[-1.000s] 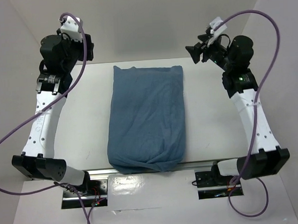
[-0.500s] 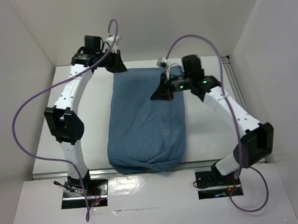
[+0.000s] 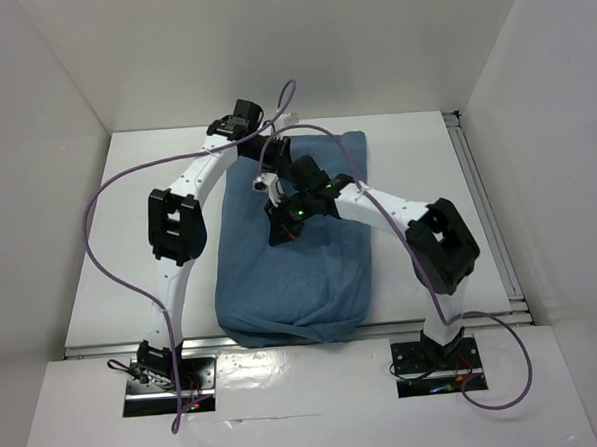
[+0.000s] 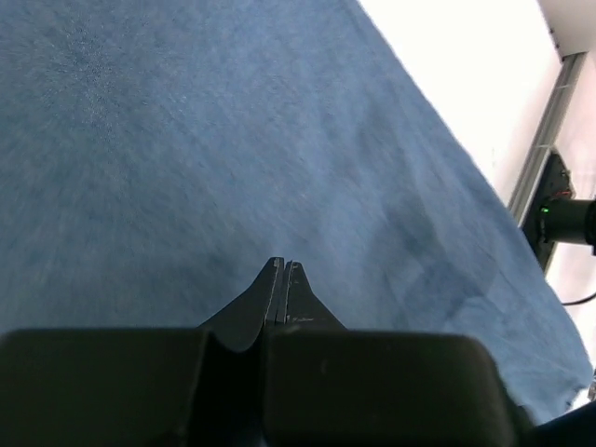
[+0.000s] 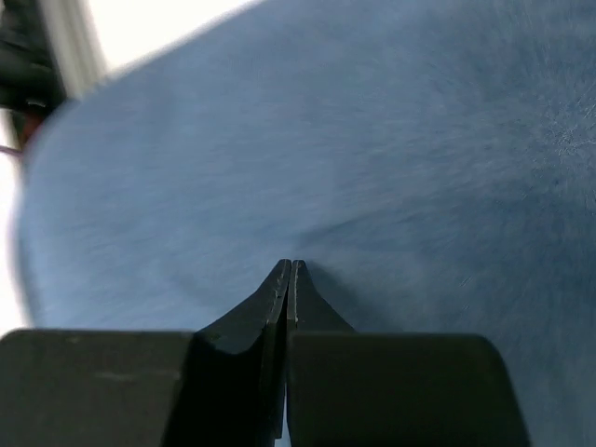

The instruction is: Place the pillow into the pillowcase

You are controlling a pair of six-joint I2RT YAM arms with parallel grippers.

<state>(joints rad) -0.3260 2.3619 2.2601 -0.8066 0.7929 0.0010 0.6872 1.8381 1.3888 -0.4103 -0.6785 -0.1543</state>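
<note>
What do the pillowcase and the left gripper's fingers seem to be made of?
The pillowcase: soft woven cloth, matte denim-blue, going by its fine fuzzy grain and gentle creases. Fingers of the left gripper: hard, matte black, probably plastic, judging by the smooth moulded edges.

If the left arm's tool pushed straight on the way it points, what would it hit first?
The blue pillowcase: the left tool, shut, points straight down at it. Whether the tip touches it yet is unclear.

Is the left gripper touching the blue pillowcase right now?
Cannot tell. In the left wrist view the shut left gripper overlaps the pillowcase, with no dent or gap showing at its tips; the top view hides them.
</note>
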